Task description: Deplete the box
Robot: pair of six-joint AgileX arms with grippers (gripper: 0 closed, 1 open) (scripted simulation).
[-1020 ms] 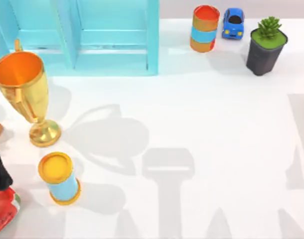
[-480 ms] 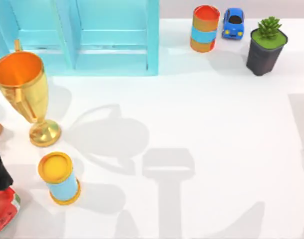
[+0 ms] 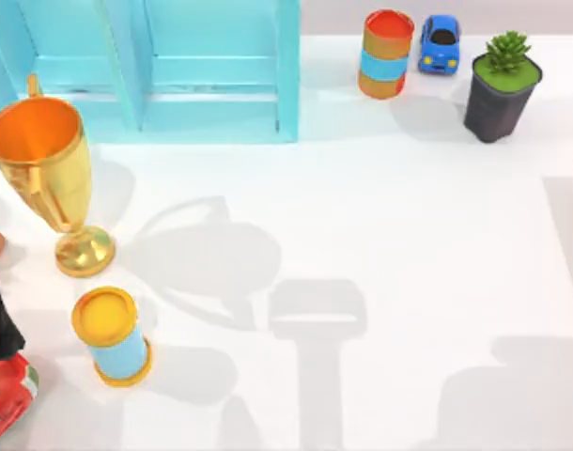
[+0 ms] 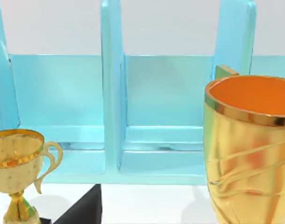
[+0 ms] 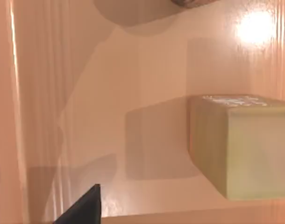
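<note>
The white table point(image 3: 380, 235) carries a blue shelf point(image 3: 174, 66) at the top view's far left, a gold trophy point(image 3: 42, 169) before it, a black plant pot point(image 3: 501, 89) far right, two cans point(image 3: 113, 334) point(image 3: 385, 52) and a toy car point(image 3: 440, 42). In the right wrist view a pale green block point(image 5: 240, 144) lies on the tan box floor point(image 5: 133, 93), near a dark fingertip point(image 5: 81, 207); whether either arm's jaws are spread, I cannot tell.

A pale blue shelf unit point(image 4: 133, 107) with upright dividers stands ahead. A large gold trophy cup point(image 4: 247, 154) with an orange inside is close by, and a smaller gold trophy point(image 4: 18, 170) with a handle stands apart from it. A dark wedge point(image 4: 84, 210), possibly a gripper finger, juts in.
</note>
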